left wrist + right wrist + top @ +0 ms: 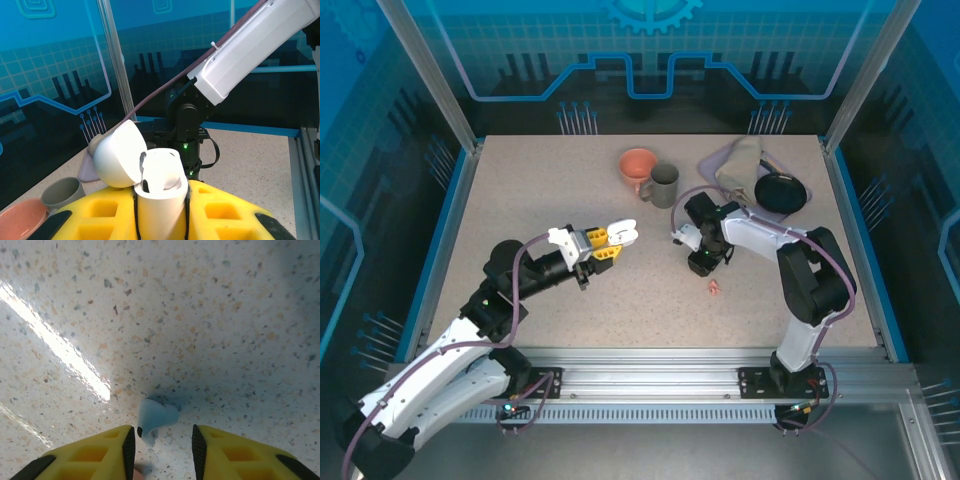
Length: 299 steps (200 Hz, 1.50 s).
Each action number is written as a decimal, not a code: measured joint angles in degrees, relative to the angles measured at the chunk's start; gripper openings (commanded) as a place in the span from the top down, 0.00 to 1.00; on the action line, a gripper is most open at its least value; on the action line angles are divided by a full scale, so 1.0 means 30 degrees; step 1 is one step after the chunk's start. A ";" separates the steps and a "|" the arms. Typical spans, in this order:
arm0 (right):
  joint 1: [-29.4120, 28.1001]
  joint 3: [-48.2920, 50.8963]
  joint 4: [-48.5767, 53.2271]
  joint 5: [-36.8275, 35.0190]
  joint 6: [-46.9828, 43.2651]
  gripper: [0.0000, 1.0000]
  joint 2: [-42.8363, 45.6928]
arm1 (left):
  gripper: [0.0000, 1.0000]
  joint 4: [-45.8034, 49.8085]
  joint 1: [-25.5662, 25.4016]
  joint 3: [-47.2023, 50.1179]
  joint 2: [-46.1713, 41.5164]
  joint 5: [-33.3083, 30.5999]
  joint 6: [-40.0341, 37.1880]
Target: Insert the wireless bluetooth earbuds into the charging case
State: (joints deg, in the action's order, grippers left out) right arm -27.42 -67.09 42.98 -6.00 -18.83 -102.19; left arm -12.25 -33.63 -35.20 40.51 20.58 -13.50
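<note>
1. Charging case [160, 180]: white, its lid [119, 156] tipped back. It was clamped upright in the closed left pincer [613, 243] and raised above the bench [520, 200] left of centre, open side up, presumably to receive a bud.
2. White earbud [156, 416]: lay on the bench near its middle, between and just ahead of the right pincer [162, 450]. The jaws stood apart and gripped nothing, seemingly placed for a pickup.
3. Pink earbud [715, 288]: lay loose toward the near edge, right of centre.
4. Salmon cup [638, 165] and grey mug [663, 185]: stood by the far edge, apart from the work.
</note>
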 measured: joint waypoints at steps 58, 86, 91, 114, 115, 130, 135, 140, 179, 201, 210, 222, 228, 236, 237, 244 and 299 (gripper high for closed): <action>-0.0007 -0.0845 0.0590 0.0007 0.0350 0.49 -0.0656 | 1.00 0.0000 0.0000 0.0000 0.0000 -0.0007 0.0000; -0.0175 -0.1304 0.0867 -0.0182 0.0503 0.49 -0.1668 | 1.00 0.0000 0.0007 0.0000 0.0000 0.0000 0.0000; -0.0211 -0.1384 0.0896 -0.0226 0.0576 0.49 -0.1821 | 1.00 0.0000 0.0000 0.0000 0.0000 -0.0007 0.0000; -0.0270 -0.1698 0.1049 -0.0357 0.0721 0.50 -0.2346 | 1.00 0.0007 0.0000 0.0000 -0.0007 -0.0007 0.0000; -0.0270 -0.1712 0.1056 -0.0357 0.0721 0.50 -0.2375 | 1.00 0.0007 0.0000 0.0000 -0.0007 -0.0007 -0.0007; -0.0277 -0.1909 0.1246 -0.0372 0.0787 0.52 -0.2594 | 1.00 0.0007 0.0007 0.0000 -0.0007 -0.0007 -0.0007; -0.0291 -0.1938 0.1268 -0.0372 0.0787 0.52 -0.2652 | 1.00 0.0007 0.0007 0.0000 -0.0007 -0.0007 -0.0007; -0.0313 -0.1996 0.1348 -0.0393 0.0787 0.53 -0.2703 | 1.00 0.0000 0.0000 0.0000 -0.0007 -0.0007 0.0000; -0.0401 -0.2353 0.1821 -0.0430 0.0852 0.55 -0.3053 | 1.00 0.0007 0.0000 0.0000 -0.0007 -0.0007 0.0000; -0.0437 -0.2630 0.2113 -0.0430 0.0874 0.58 -0.3264 | 1.00 0.0000 0.0000 0.0000 -0.0007 -0.0007 -0.0007; -0.0474 -0.2754 0.2251 -0.0437 0.0911 0.59 -0.3359 | 1.00 0.0007 0.0000 0.0000 -0.0007 -0.0007 -0.0007; -0.0488 -0.2892 0.2426 -0.0430 0.0933 0.61 -0.3468 | 1.00 0.0007 0.0000 0.0000 -0.0007 -0.0007 -0.0007; -0.0488 -0.2922 0.2484 -0.0423 0.0940 0.61 -0.3483 | 1.00 0.0007 0.0000 0.0000 -0.0007 -0.0007 -0.0007; -0.0488 -0.2922 0.2514 -0.0415 0.0940 0.62 -0.3490 | 1.00 0.0007 0.0000 0.0000 -0.0007 -0.0007 -0.0007; -0.0488 -0.2922 0.2521 -0.0408 0.0940 0.62 -0.3490 | 1.00 0.0007 0.0000 0.0000 -0.0007 -0.0007 -0.0007; -0.0488 -0.2922 0.2528 -0.0401 0.0969 0.63 -0.3490 | 1.00 0.0007 0.0000 0.0000 -0.0007 -0.0007 -0.0007; -0.0488 -0.2922 0.2550 -0.0342 0.0998 0.66 -0.3490 | 1.00 0.0007 0.0000 0.0000 -0.0007 -0.0007 -0.0007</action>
State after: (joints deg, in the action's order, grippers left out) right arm -28.88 -75.85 50.63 -7.03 -15.84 -112.66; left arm -12.23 -33.63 -35.20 40.49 20.56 -13.52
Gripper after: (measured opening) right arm 0.344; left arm 0.226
